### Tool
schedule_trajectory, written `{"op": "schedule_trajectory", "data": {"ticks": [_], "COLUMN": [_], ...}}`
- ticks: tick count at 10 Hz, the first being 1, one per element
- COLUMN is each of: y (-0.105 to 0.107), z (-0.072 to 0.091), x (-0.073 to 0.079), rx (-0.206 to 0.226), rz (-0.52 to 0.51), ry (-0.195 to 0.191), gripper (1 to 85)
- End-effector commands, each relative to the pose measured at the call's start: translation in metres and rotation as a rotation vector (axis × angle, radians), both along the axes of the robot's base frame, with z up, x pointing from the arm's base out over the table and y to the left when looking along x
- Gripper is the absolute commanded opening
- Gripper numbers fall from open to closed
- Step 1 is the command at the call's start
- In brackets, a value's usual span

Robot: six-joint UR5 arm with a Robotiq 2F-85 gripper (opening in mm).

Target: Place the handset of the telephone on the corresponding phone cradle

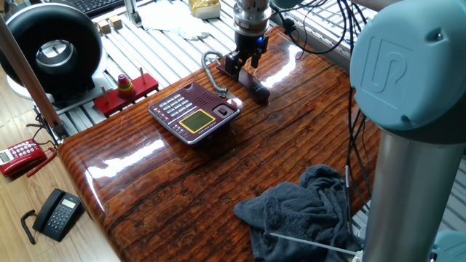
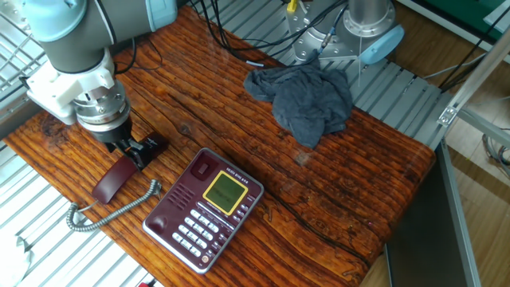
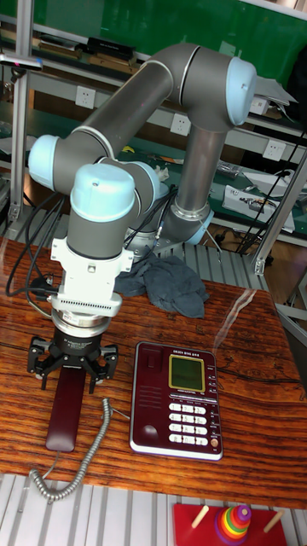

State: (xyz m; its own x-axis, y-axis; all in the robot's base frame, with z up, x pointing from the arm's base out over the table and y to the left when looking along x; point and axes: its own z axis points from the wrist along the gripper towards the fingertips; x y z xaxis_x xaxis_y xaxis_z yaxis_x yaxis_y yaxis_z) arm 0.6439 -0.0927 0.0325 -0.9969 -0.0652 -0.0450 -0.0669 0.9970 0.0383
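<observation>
A crumpled grey cloth (image 1: pixel 302 207) is seen lying on the wooden table (image 1: pixel 167 189) near one end. Beyond the table's edge, a red board (image 1: pixel 125 93) carrying a small stack of coloured rings (image 1: pixel 126 85) is set on a slatted metal surface, beside a large black ring-shaped device (image 1: pixel 49 49). On the floor, a small red phone (image 1: pixel 22 156) and a black phone (image 1: pixel 57 213) are found near each other.
</observation>
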Motion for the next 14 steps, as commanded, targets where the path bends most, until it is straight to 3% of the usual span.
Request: {"op": "schedule_trajectory", "data": {"ticks": [1,3,6,9,11,14], "y": [0.007,0.002,-0.012,-0.010,-0.003,-0.005], "z": [0.001,0.001,0.001,-0.005,-0.005,-0.009], "x": [-0.012,-0.018,-0.015,-0.011,-0.011,-0.008], "rx": [0.032,0.013,-0.042,-0.036,-0.008,-0.014], "rz": [-0.007,0.004,0.010,0.015,0.008,-0.004], "ry": [0.045,0.069,0.059,0.048,0.046,0.039], "gripper": [75.0,75.0,74.7,74.7,74.7,74.0]}}
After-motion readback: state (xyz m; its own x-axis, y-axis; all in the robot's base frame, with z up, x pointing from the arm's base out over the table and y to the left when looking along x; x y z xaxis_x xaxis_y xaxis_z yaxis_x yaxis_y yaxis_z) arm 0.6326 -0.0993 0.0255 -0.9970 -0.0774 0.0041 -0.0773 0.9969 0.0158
